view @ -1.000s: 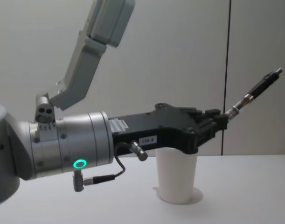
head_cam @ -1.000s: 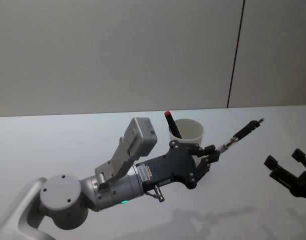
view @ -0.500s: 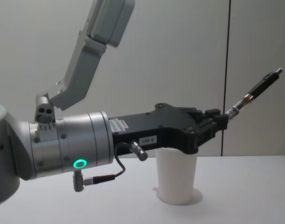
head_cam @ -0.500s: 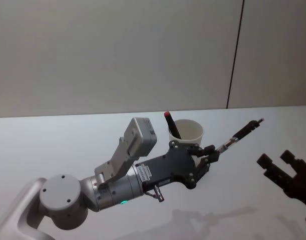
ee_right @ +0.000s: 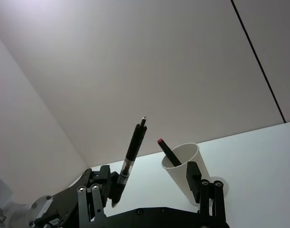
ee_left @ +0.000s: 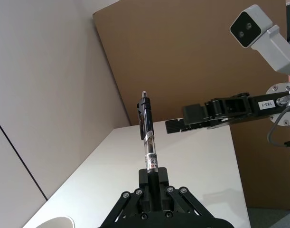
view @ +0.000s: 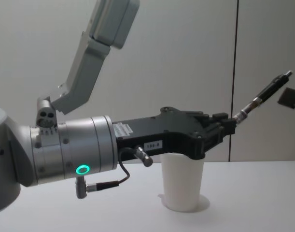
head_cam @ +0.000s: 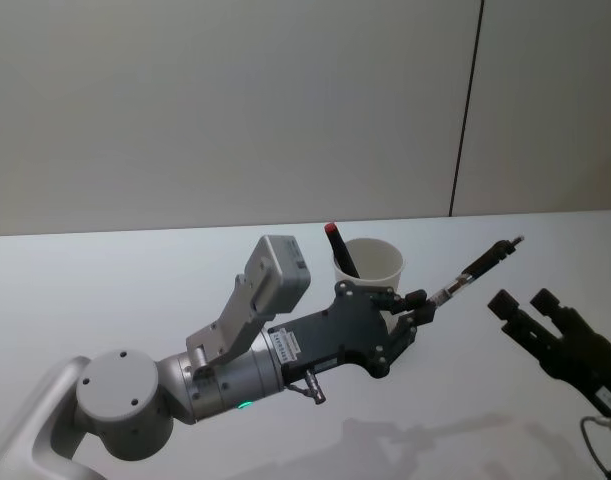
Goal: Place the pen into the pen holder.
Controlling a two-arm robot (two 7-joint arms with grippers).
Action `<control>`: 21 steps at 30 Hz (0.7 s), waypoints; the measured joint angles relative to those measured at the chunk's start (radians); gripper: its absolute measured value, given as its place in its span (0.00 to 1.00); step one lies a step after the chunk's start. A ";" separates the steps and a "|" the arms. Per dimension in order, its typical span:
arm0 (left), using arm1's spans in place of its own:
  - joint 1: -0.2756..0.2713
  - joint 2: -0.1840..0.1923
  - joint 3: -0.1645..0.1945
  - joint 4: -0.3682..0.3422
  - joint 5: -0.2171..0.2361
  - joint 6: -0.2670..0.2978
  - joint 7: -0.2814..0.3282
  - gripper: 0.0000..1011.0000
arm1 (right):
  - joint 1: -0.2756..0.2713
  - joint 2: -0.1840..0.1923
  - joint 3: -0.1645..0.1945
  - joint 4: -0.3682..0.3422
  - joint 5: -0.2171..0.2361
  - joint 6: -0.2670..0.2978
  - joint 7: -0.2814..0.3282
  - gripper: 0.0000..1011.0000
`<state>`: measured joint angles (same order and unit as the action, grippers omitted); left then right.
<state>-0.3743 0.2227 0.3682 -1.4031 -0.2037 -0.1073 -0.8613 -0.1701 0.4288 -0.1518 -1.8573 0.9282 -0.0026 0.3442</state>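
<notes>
Your right hand is moving in toward the pen, opened wide, so a handover is probably coming. Your left hand is gripping the pen's lower end, holding it slanted near the pen holder.

A white table bears the upright pen holder.
</notes>
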 joint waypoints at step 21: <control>0.000 0.000 0.000 0.000 0.000 0.000 0.000 0.12 | 0.069 -0.066 -0.033 0.022 0.016 0.022 -0.020 0.99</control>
<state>-0.3743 0.2227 0.3682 -1.4031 -0.2037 -0.1074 -0.8613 -0.1007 0.3625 -0.1846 -1.8353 0.9438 0.0190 0.3245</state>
